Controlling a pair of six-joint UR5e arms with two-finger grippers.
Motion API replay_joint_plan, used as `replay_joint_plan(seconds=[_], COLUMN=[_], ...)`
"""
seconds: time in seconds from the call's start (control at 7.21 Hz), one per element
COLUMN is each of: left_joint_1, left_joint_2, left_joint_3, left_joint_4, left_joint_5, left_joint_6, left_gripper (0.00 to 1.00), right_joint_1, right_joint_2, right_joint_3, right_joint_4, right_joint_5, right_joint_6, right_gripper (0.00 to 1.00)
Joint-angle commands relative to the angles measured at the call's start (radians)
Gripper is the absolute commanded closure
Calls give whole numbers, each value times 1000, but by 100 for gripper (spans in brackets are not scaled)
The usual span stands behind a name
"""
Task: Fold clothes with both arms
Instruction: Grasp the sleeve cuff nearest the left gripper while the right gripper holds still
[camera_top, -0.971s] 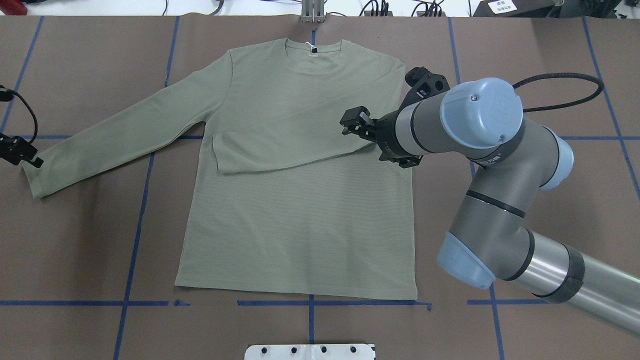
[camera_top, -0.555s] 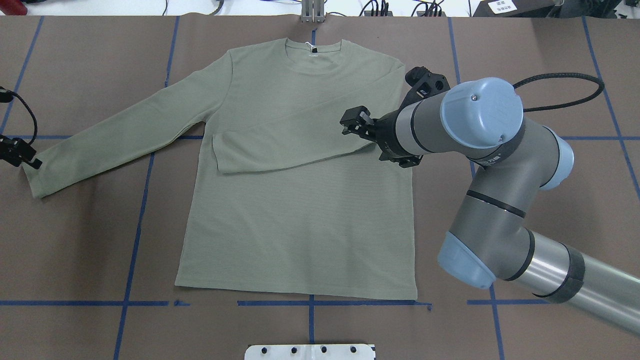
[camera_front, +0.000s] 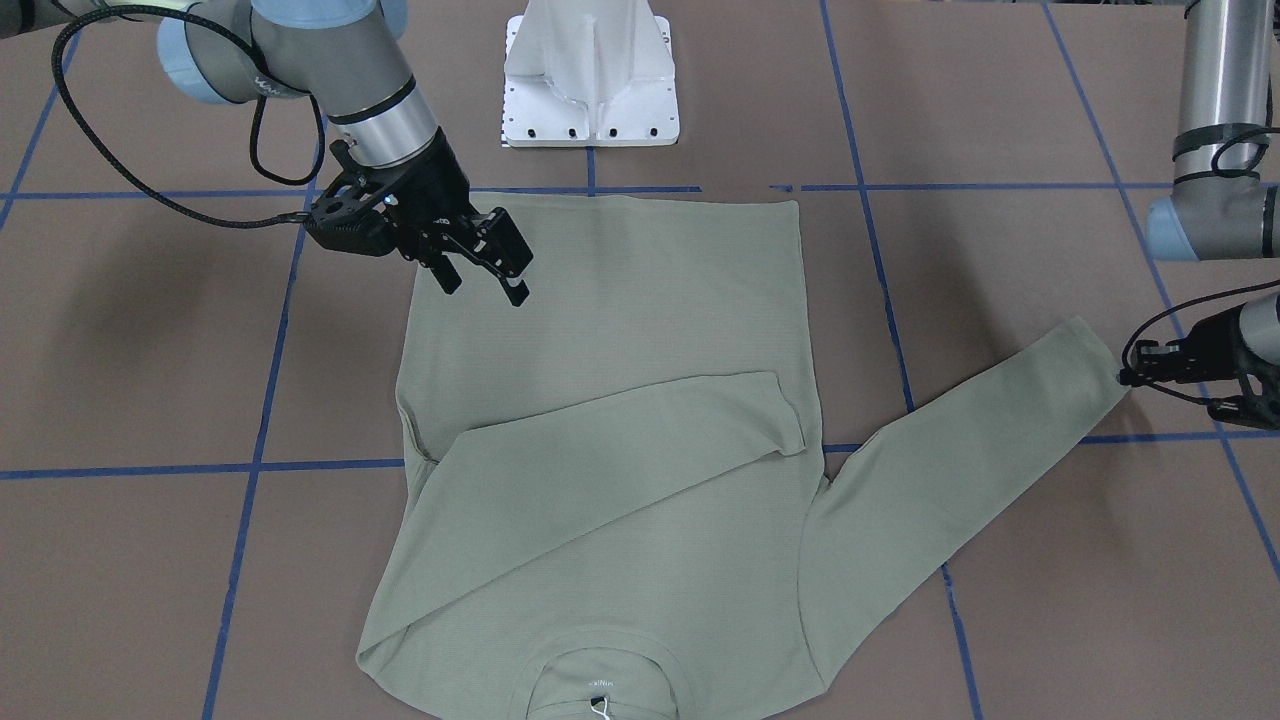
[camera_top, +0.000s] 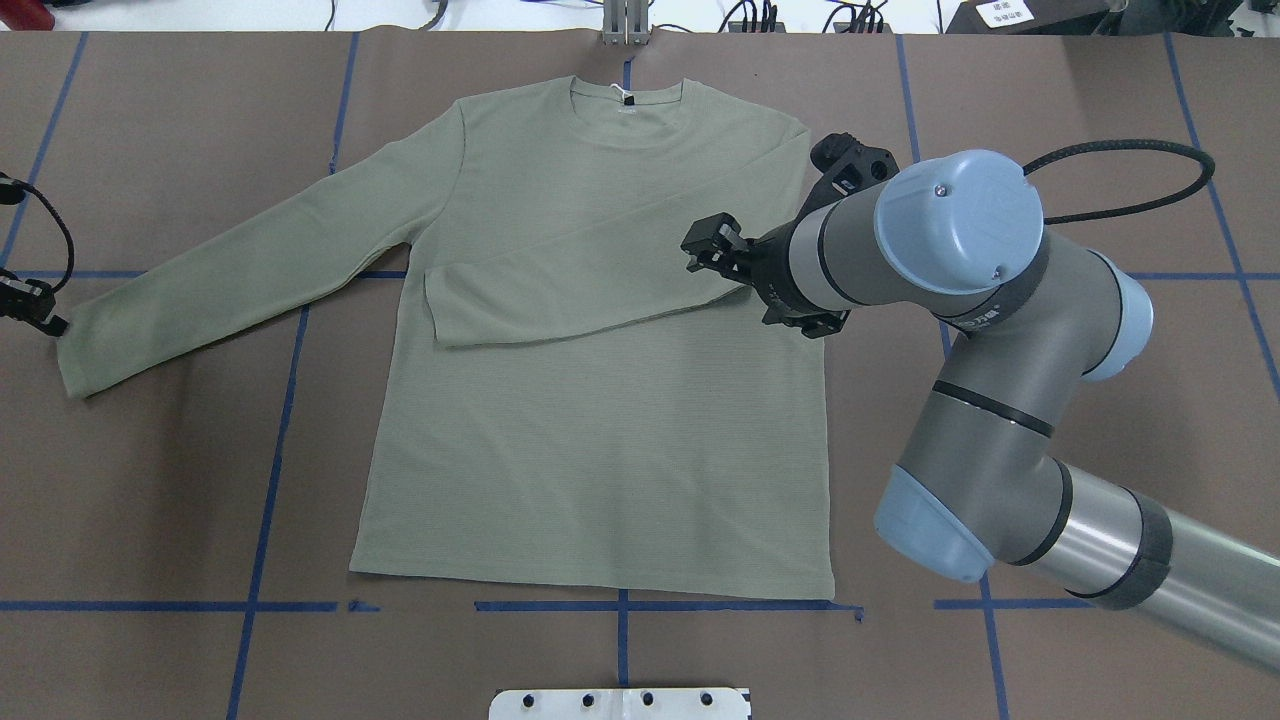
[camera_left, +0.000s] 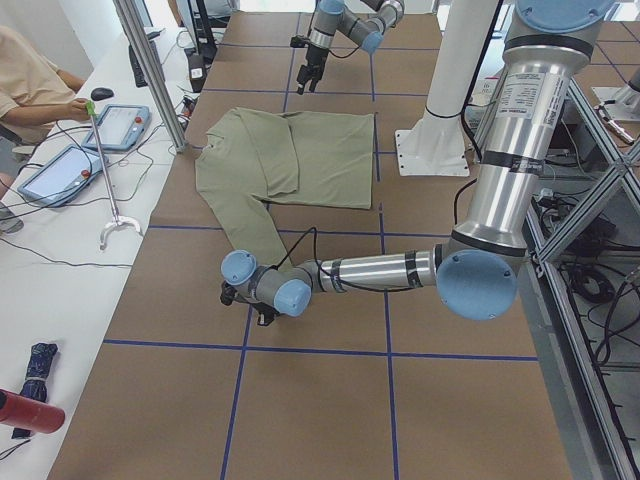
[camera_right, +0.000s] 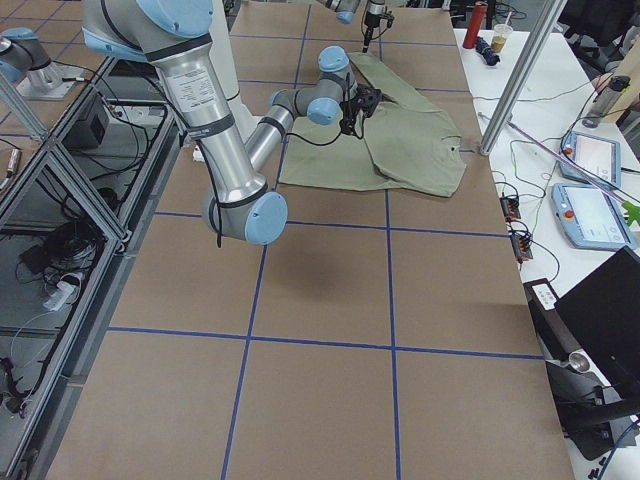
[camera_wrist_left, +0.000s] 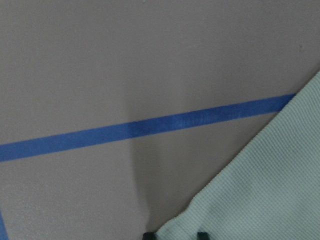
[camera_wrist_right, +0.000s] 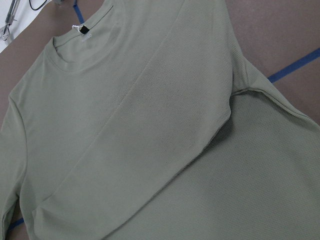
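Since a second ago, the left gripper (camera_top: 48, 316) sits a little farther out toward the table's left end, and only its tip is at the cuff (camera_top: 78, 355) now. The right gripper (camera_top: 705, 250) is in almost the same spot as before.

The left gripper (camera_front: 1130, 376) touches the very end of the long left sleeve (camera_top: 230, 270). In the left wrist view, a corner of the cuff (camera_wrist_left: 260, 200) lies between two small black fingertips (camera_wrist_left: 149, 234) at the bottom edge. Maybe they pinch the cloth, but so little of them shows that I cannot tell.

The right gripper (camera_front: 484, 288) hangs above the shirt (camera_top: 600, 430), near the shirt's side edge. Its fingers (camera_front: 516, 292) are wide apart and hold nothing. They do not touch the cloth.

The shirt (camera_front: 620, 330) lies flat in the middle of the brown table (camera_top: 150, 500), front side up. It is pale green with tiny ribs. The collar (camera_top: 628, 108) points away from the robot, and a small white tag string (camera_top: 625, 96) sits in it. The right sleeve (camera_top: 560, 290) is folded across the chest. The left sleeve is stretched out straight to the side. The bottom edge lies smooth and even, just above a blue tape line (camera_top: 700, 606).
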Motion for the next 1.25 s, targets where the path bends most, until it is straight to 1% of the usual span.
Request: replay_joint_plan(seconds=[0.0,0.14,0.28,0.42,0.56,0.69,0.83,0.97,1.11], left_joint_1=[0,-2,-2,0,2,44,137,226,304], left_joint_2=[-1,2,3,-1,-65,-116,-192,-327,-436], left_joint_3=[-18,-103,-174,-258,-341,-396,-439,-431,-423], left_joint_4=[1,32,51,42,39,37,37,37,34], left_joint_5=[-14,-61,-142,-192,-194,-192,-177,-99,18], left_joint_6=[-3,-27,-81,-198,-392,-547,-708,-897,-1014], left_gripper=[100,100,100,100,100,100,100,100,100], right_joint_1=[0,3,12,21,38,69,110,144,174], right_joint_2=[-1,-1,-7,-12,-39,-90,-157,-241,-319], right_joint_3=[4,10,13,14,23,53,78,124,157], right_joint_4=[-6,-6,-6,-6,-6,-6,-6,-3,3], right_joint_5=[4,6,9,9,10,42,61,64,64], right_joint_6=[-2,-2,-3,-21,-58,-92,-144,-232,-303], right_gripper=[0,0,0,0,0,0,0,0,0])
